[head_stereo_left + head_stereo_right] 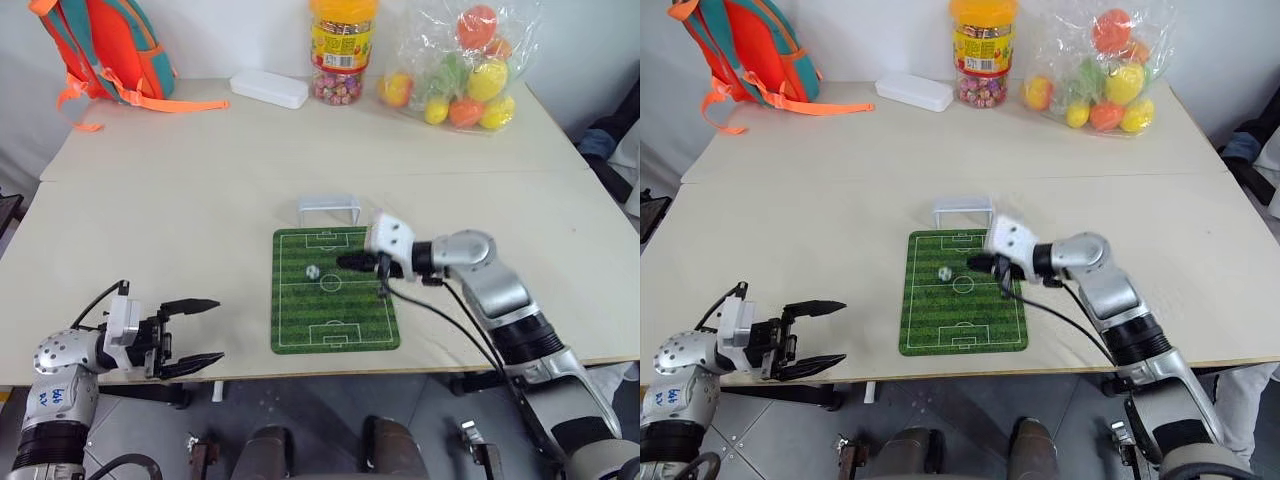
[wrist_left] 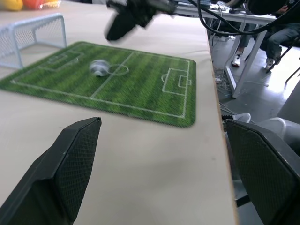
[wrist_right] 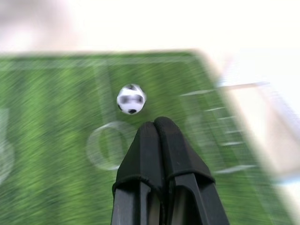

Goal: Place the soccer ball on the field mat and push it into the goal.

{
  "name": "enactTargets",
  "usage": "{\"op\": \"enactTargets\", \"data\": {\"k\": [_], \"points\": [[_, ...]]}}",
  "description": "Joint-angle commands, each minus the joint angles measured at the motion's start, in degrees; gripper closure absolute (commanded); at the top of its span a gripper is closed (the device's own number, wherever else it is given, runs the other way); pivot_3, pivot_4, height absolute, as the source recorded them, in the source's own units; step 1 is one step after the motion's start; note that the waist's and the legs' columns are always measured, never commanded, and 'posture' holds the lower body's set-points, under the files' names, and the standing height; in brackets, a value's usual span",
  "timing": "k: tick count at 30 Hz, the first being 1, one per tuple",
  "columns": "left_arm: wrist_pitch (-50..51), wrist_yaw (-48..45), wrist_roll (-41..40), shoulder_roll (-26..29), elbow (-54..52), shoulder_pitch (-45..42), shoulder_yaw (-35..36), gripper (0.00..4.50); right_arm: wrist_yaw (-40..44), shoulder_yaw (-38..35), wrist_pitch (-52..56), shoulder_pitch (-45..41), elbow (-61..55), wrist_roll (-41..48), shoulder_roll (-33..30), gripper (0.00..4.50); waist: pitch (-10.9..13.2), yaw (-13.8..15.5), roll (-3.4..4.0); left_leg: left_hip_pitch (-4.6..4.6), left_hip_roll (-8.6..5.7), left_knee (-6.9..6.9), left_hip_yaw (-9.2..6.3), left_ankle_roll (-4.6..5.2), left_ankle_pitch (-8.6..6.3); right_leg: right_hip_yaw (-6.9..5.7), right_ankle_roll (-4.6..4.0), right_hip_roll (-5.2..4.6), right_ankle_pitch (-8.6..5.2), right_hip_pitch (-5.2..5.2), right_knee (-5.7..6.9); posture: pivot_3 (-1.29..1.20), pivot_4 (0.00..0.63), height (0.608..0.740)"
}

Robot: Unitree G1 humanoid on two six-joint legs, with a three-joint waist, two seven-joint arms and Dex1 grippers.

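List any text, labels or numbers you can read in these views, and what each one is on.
Candy jar: its yellow and red label carries print, too small to read.
Left arm's blue wrist sticker: handwritten marks, not legible.
Field mat: white pitch lines and a centre circle, no words.
Soccer ball, goal, white oblong box, backpack: no readable text.
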Motion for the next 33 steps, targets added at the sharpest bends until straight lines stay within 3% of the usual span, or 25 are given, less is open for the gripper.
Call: {"op": "enactTargets", "data": {"k": [1,15,21,28,31,33], "points": [[-0.95,-3.10,-0.26,0.18,1.76,-1.65,0.53,0.00,-0.47,-2.75,2.11,0.47,-3.88,2.07,-0.80,4.48,0.00,-0.03,0.00,0.00,0.00,-0.01,0.01,0.00,0.00,0.00,0.00,0.00,0.00,0.00,0.00,0.00,0.150,0.740],[-3.41,-3.88,1.92,0.17,11.52,-11.28,-1.01,0.00,1.37,-5.58,2.38,1.69,-4.79,4.30,-4.31,4.48,0.00,-0.06,-0.01,0.00,0.00,0.00,0.05,0.01,0.00,0.01,0.00,0.01,0.00,-0.01,0.00,0.00,0.150,0.740],[-2.36,-2.43,2.50,0.30,13.48,-12.82,-0.85,0.00,5.35,-7.86,2.51,5.05,-5.32,6.63,-8.96,4.48,0.03,0.01,-0.05,-0.02,-0.02,-0.01,0.06,0.05,-0.03,0.01,0.00,0.00,0.00,-0.01,-0.03,0.00,0.150,0.740],[2.92,3.61,4.13,1.54,15.17,-14.37,0.57,0.00,13.27,-12.63,-4.31,9.74,3.06,7.85,-16.56,4.48,0.04,0.08,-0.08,-0.02,-0.03,0.01,0.11,0.10,-0.06,0.04,0.01,-0.01,0.00,0.00,-0.05,0.00,0.150,0.740],[3.02,8.02,5.63,1.60,15.29,-14.60,1.62,0.00,17.77,-14.54,-7.47,11.63,6.01,9.41,-18.70,3.94,0.05,0.04,-0.09,-0.01,-0.02,0.01,0.11,0.09,-0.06,0.04,0.01,-0.01,0.00,0.00,-0.05,0.00,0.150,0.740],[3.53,6.79,4.61,2.18,15.04,-14.25,2.62,0.00,20.96,-16.25,-11.23,12.14,9.45,10.70,-19.28,3.25,0.05,-0.09,-0.09,-0.01,-0.01,0.02,0.13,0.09,-0.06,0.05,0.01,-0.01,0.00,0.01,-0.04,0.00,0.150,0.740]]}}
